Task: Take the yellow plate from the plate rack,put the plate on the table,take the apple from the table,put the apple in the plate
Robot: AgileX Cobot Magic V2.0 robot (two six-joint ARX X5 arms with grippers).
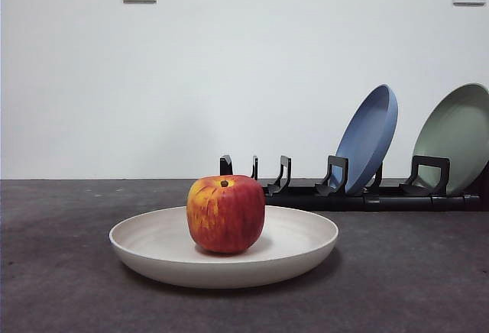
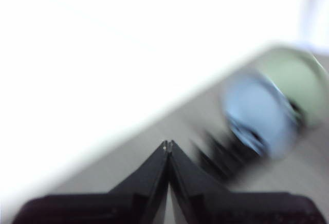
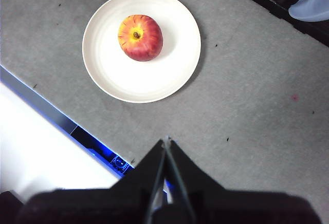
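The yellow plate (image 1: 306,245) lies flat on the table (image 1: 61,272) in the front view, and the apple (image 1: 226,214) stands upright in it. The right wrist view shows the plate (image 3: 169,64) with the apple (image 3: 140,37) in it from high above. My right gripper (image 3: 167,142) is shut and empty, well above the table and apart from the plate. My left gripper (image 2: 168,143) is shut and empty, raised, in a blurred view toward the plate rack (image 2: 221,157). The black plate rack (image 1: 367,195) stands behind the plate. Neither gripper shows in the front view.
A blue plate (image 1: 370,136) and a pale green plate (image 1: 458,134) lean in the rack at the right. The blue plate (image 2: 257,116) and green plate (image 2: 298,80) appear blurred in the left wrist view. The table's edge (image 3: 46,108) runs near the plate.
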